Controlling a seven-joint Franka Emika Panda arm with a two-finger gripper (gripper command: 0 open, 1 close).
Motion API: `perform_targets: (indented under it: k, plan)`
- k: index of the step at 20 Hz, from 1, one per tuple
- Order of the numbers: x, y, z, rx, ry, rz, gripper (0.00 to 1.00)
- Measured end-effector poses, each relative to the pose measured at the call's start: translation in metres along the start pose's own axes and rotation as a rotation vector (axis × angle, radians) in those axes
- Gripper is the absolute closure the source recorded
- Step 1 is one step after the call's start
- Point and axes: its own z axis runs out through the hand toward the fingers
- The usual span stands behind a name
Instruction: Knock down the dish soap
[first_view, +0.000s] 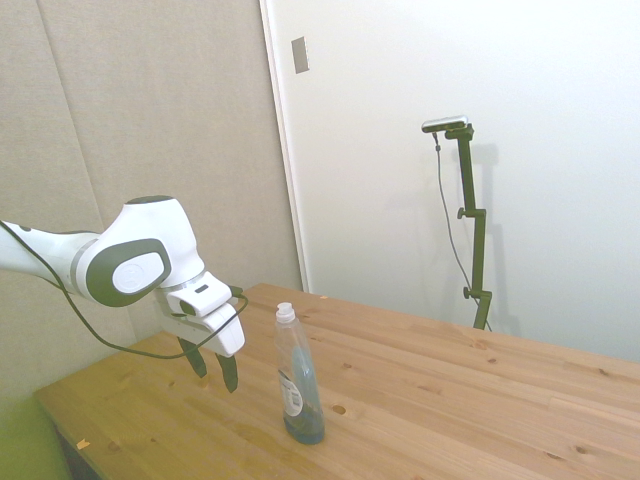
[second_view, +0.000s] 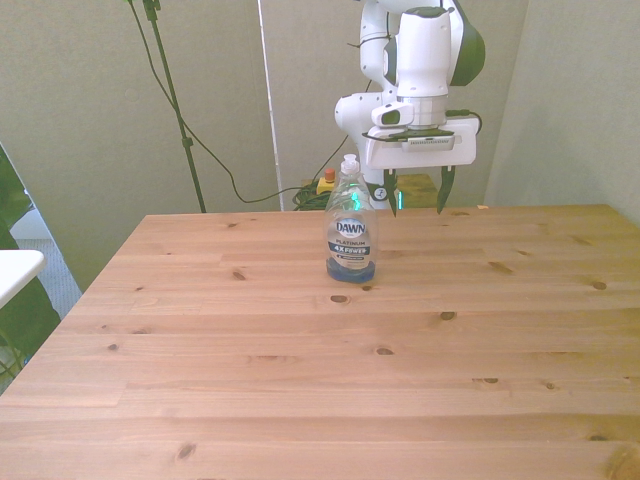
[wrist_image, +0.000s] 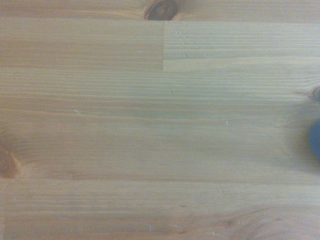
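We are seeing the dish soap (second_view: 351, 222) standing upright toward the table's (second_view: 300, 380) far edge — our gripper (second_view: 416, 195) is hovering just beside it, fingers spread, grasping nothing, above the wood.

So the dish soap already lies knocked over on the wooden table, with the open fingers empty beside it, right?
Not quite: the dish soap still stands upright on the wooden table, as the side view shows. The rest holds: the gripper is beside it, fingers open and empty.
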Motion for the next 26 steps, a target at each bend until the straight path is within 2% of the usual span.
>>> perform_targets:
  k: [1, 2, 6, 15, 19, 26]
  plan:
    - [0.0, 0.0, 0.0, -0.001, 0.0, 0.0, 0.0]
    - [0.0, 0.0, 0.0, -0.001, 0.0, -0.001, 1.0]
    - [0.01, 0.007, -0.006, 0.017, 0.032, 0.022, 1.0]
    - [0.048, 0.063, -0.045, 0.016, 0.135, 0.13, 1.0]
    - [0.061, 0.083, -0.05, 0.005, 0.157, 0.164, 1.0]
    - [0.086, 0.069, -0.045, 0.01, 0.194, 0.161, 1.0]
